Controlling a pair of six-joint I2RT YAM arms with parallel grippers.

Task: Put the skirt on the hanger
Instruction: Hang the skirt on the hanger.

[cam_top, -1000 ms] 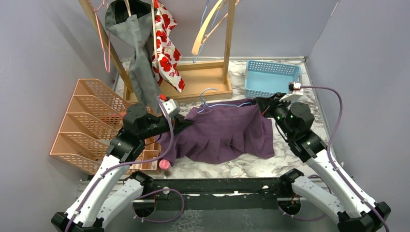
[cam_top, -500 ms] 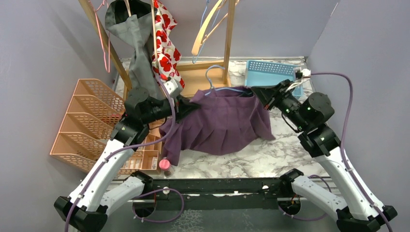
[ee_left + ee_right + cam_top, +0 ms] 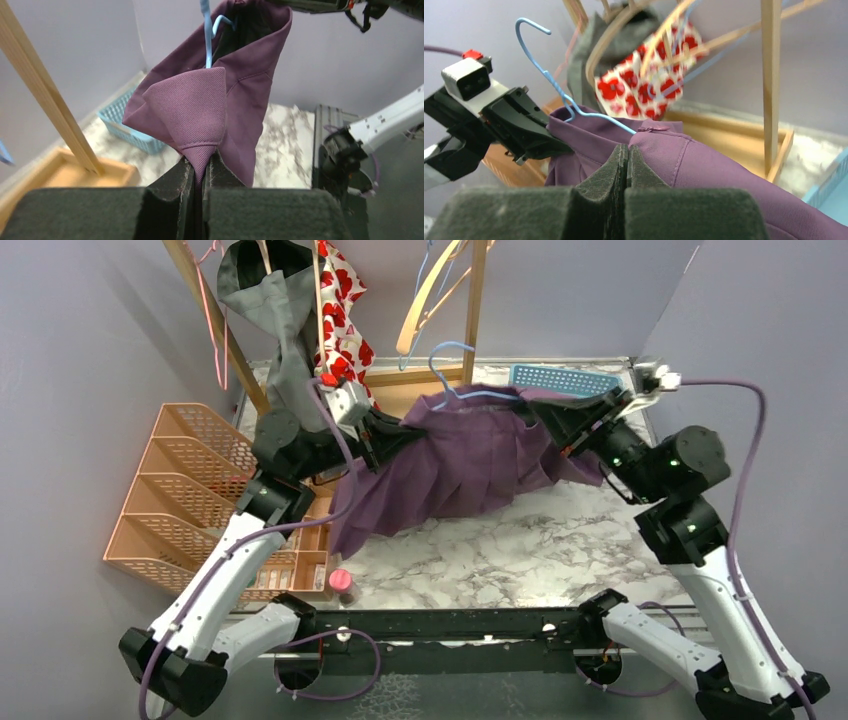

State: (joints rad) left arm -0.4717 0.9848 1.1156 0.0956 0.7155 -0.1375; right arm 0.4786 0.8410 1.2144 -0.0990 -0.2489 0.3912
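The purple skirt (image 3: pixel 470 455) hangs stretched in the air between both grippers, its hem drooping at the left toward the marble table (image 3: pixel 500 550). A blue wire hanger (image 3: pixel 447 360) runs inside the waistband, its hook sticking up above it. My left gripper (image 3: pixel 385 435) is shut on a bunched fold of the skirt (image 3: pixel 200 110) at the waistband's left end, seen up close at the left gripper (image 3: pixel 204 160). My right gripper (image 3: pixel 548 412) is shut on the waistband's right end. In the right wrist view the hanger (image 3: pixel 554 80) enters the skirt (image 3: pixel 704 165) just above the right gripper (image 3: pixel 627 150).
A wooden clothes rack (image 3: pixel 470 320) stands at the back, holding a grey garment (image 3: pixel 285 340), a red-flowered cloth (image 3: pixel 345 310) and spare hangers. An orange mesh organiser (image 3: pixel 180 490) sits at the left, a blue basket (image 3: pixel 560 380) at the back right, a small pink-capped bottle (image 3: pixel 342 582) near the front.
Both arms have raised the skirt and hanger off the table and carried them back toward the rack. The right arm has swung up and back.
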